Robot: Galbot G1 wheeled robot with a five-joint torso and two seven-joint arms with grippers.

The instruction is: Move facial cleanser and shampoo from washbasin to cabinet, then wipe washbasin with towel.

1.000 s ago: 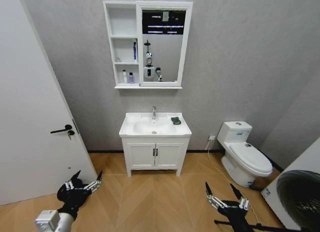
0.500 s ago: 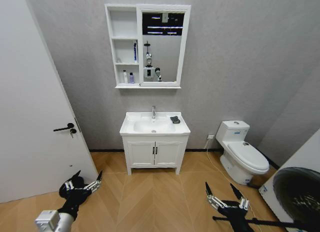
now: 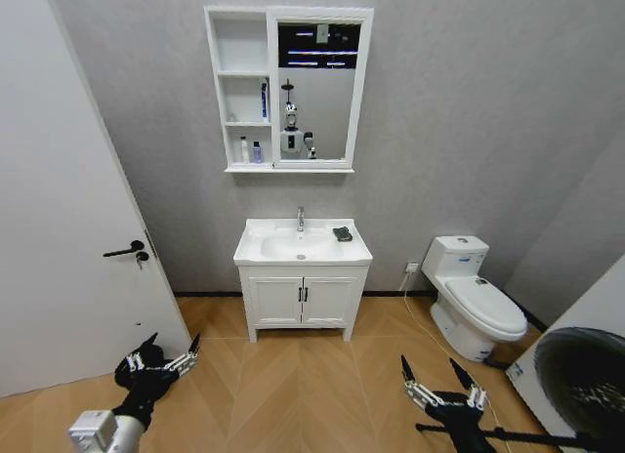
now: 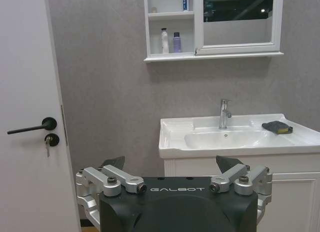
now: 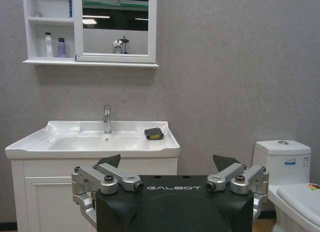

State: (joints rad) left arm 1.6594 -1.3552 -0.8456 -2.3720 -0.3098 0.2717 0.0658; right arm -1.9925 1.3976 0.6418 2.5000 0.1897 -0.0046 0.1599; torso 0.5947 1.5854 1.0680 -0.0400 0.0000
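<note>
The white washbasin [image 3: 252,251] with its chrome faucet [image 3: 301,219] stands far ahead against the wall. The dark towel [image 3: 343,234] lies on its right rim, also seen as towel [image 4: 277,126] and towel [image 5: 154,133]. Above hangs the cabinet [image 3: 241,43] with its mirror. A white bottle [image 3: 243,150] and a purple bottle [image 3: 256,152] stand on its lowest shelf, and a blue tube [image 3: 263,100] on the middle shelf. I cannot tell which is the facial cleanser or the shampoo. My left gripper [image 3: 174,341] and right gripper [image 3: 428,363] hang low over the floor, both open and holding nothing.
A white door [image 3: 59,277] with a black handle [image 3: 125,250] is on the left. A toilet [image 3: 479,302] stands to the right of the two-door vanity [image 3: 303,302]. A dark round object [image 3: 581,375] sits at lower right. Wood floor [image 3: 303,385] lies open before the vanity.
The whole head view has shifted a little, so the camera moved. Both grippers stay open in the same pose, and the towel and bottles keep their places.
</note>
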